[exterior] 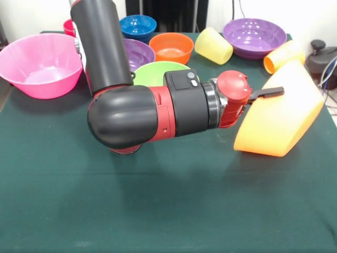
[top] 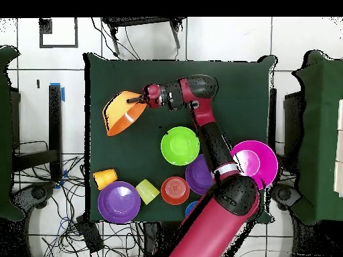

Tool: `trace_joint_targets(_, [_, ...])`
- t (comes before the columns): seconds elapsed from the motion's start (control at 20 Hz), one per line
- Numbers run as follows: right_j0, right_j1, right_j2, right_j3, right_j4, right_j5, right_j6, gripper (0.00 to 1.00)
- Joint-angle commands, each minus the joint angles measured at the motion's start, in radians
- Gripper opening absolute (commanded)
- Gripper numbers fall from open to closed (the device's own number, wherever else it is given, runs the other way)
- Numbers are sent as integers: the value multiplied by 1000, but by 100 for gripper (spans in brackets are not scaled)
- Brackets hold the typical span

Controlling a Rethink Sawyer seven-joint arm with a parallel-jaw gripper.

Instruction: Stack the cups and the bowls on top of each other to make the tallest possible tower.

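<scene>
My gripper (exterior: 273,94) is shut on the rim of the big orange-yellow bowl (exterior: 279,124), which is tipped on its side at the right with its lower edge at the cloth. In the overhead view the gripper (top: 139,100) grips that bowl (top: 119,114) at the upper left. The lime green bowl (exterior: 154,73) sits behind my arm. The big pink bowl (exterior: 39,63), a purple bowl (exterior: 138,51), the small orange bowl (exterior: 171,47), the small blue bowl (exterior: 138,26) and the second purple bowl (exterior: 254,37) stand upright. The pale yellow cup (exterior: 213,46) and the orange cup (exterior: 283,55) lie on their sides. The red cup (exterior: 68,26) is mostly hidden.
The green cloth table (exterior: 168,211) holds everything. My arm's elbow (exterior: 124,116) hangs low over the table's middle. A dark object (exterior: 321,58) and cables sit off the right edge.
</scene>
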Motion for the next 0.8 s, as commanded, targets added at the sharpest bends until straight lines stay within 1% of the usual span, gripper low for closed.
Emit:
trace_joint_targets(0.05, [-31,113,-50,28,-185,-204,-466,0])
trace_joint_targets(0.15, [-35,128,-41,17,-198,-214,-498,0])
trace_joint_targets(0.25, [-48,136,-25,26,-211,-239,-516,0])
trace_joint_targets(0.35, [-71,130,-14,64,-228,-278,-506,0])
trace_joint_targets(0.5, [-100,116,-10,121,-249,-302,-476,0])
trace_joint_targets(0.8, [-195,84,-1,282,-316,-363,-416,0])
